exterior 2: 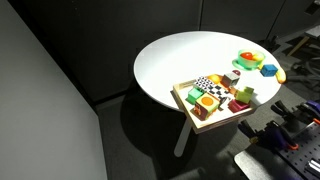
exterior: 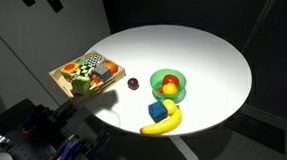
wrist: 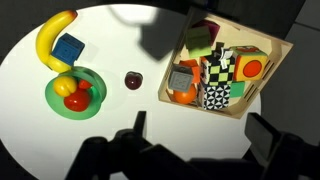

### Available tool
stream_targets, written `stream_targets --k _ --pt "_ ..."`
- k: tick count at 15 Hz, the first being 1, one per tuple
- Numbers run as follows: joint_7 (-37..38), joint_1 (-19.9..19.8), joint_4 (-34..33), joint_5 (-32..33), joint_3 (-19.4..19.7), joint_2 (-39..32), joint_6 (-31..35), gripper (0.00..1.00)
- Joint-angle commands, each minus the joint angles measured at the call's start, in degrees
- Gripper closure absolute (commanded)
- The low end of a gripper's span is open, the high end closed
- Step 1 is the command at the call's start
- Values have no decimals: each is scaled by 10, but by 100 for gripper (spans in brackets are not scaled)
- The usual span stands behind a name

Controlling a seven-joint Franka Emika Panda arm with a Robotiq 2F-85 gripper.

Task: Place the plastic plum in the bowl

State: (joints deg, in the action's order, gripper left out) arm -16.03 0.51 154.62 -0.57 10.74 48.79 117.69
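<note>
The plastic plum (wrist: pixel 133 80) is a small dark maroon ball lying on the white table between the green bowl (wrist: pixel 50 96) and the wooden tray. It also shows in both exterior views (exterior: pixel 133 84) (exterior 2: pixel 233 76). The bowl (exterior: pixel 181 80) (exterior 2: pixel 243 57) holds a red-orange round fruit (wrist: pixel 75 100) and a small yellow piece. My gripper (wrist: pixel 201 122) is open and empty, high above the table. Its dark fingers frame the bottom of the wrist view, nearer the camera than the plum and apart from it. The gripper's fingertips show at the top left edge of the first exterior view.
A wooden tray (wrist: pixel 200 107) (exterior: pixel 99 88) (exterior 2: pixel 183 105) of toy blocks and fruit stands beside the plum, on the side away from the bowl. A blue cube (wrist: pixel 68 48) (exterior: pixel 158 111) and a banana (wrist: pixel 52 38) (exterior: pixel 161 125) lie beside the bowl. The round table's edge is close.
</note>
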Motion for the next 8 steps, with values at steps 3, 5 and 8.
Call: stream_targets --k 3,5,8 --pt "60 -10 -83 -4 -27 -95 -3 0" --pt "81 -15 -110 -2 -35 -131 -8 0" --pt "101 -19 -147 0 -42 -187 -18 0"
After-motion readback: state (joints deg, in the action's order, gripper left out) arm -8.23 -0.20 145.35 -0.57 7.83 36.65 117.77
